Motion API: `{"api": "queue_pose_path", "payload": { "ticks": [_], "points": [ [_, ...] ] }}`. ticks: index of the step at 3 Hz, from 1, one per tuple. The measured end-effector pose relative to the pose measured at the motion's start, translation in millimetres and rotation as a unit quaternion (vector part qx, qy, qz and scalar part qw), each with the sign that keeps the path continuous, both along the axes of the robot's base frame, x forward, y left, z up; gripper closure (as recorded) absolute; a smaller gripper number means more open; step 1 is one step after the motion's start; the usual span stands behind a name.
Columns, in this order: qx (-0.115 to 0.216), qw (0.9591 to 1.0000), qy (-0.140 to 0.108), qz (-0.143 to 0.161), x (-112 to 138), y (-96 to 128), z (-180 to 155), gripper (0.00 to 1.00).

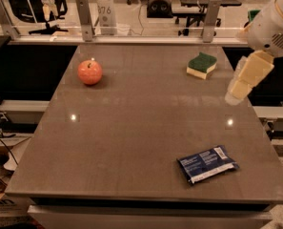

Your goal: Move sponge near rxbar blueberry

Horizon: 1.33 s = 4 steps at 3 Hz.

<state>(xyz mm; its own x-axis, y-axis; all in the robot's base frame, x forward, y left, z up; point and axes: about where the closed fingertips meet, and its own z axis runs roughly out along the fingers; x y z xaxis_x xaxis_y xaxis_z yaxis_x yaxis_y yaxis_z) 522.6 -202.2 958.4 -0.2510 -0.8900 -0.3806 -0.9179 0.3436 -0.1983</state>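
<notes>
The sponge (201, 65), dark green on top with a pale yellow base, lies on the far right part of the brown table (141, 128). The rxbar blueberry (207, 164), a dark navy wrapper with white print, lies flat near the table's front right corner. My gripper (237, 92) hangs from the white arm (274, 23) at the right edge of the view. It is above the table's right side, to the right of the sponge and a little nearer the camera, and apart from it. It holds nothing that I can see.
A red-orange apple (90, 72) sits on the far left part of the table. A metal rail with posts (85, 19) runs along the table's far edge. Office chairs and desks stand behind it.
</notes>
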Motion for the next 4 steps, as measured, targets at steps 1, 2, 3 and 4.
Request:
{"api": "queue_pose_path", "payload": {
  "ticks": [1, 2, 3, 4],
  "points": [
    [0.024, 0.9996, -0.010, -0.005, 34.6, 3.0, -3.5, 0.00],
    [0.047, 0.9983, -0.023, -0.025, 70.0, -0.2, -8.8, 0.00],
    [0.074, 0.9951, -0.036, -0.054, 106.5, -9.0, -20.1, 0.00],
    [0.097, 0.9910, -0.045, -0.080, 137.8, -17.3, -45.3, 0.00]
  ]
}}
